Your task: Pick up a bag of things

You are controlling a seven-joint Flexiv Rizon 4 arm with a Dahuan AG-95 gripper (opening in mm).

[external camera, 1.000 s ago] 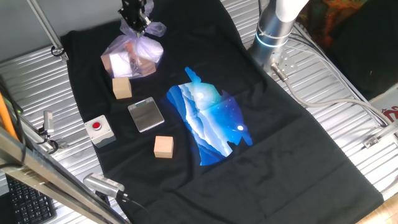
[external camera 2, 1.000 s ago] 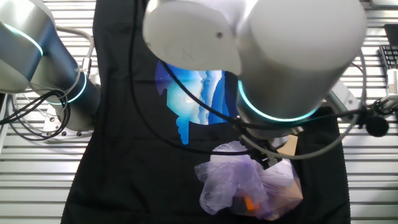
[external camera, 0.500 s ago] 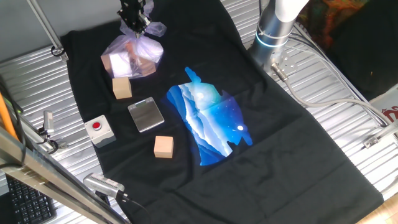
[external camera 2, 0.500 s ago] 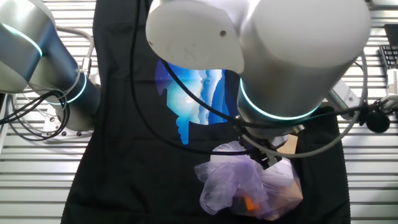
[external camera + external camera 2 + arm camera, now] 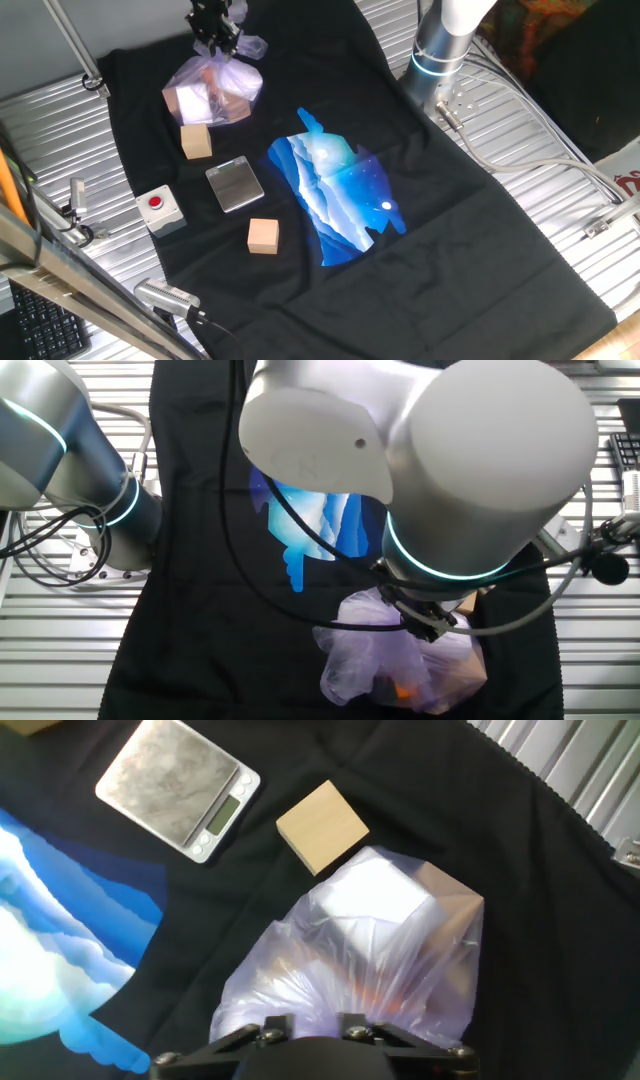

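Note:
The bag of things [image 5: 212,90], pale pink-lavender crinkly plastic with blocky contents, lies at the back left of the black cloth. My gripper [image 5: 216,32] stands right over it, shut on its knotted top, which is pulled up taut. In the other fixed view the bag [image 5: 400,665] bulges below my wrist, and the gripper [image 5: 425,625] is mostly hidden by the arm. In the hand view the bag [image 5: 360,960] fills the space just under the gripper [image 5: 310,1025]; the fingertips are buried in the plastic.
A tan wooden cube [image 5: 197,141] sits just in front of the bag and shows in the hand view [image 5: 322,827]. A silvery square scale [image 5: 235,184] and a second cube [image 5: 263,236] lie nearer. A red-button box [image 5: 160,208] is at the cloth's left edge.
My gripper has risen a little with the bag's knot in it, stretching the top of the bag upward. The bag's body still rests on the cloth.

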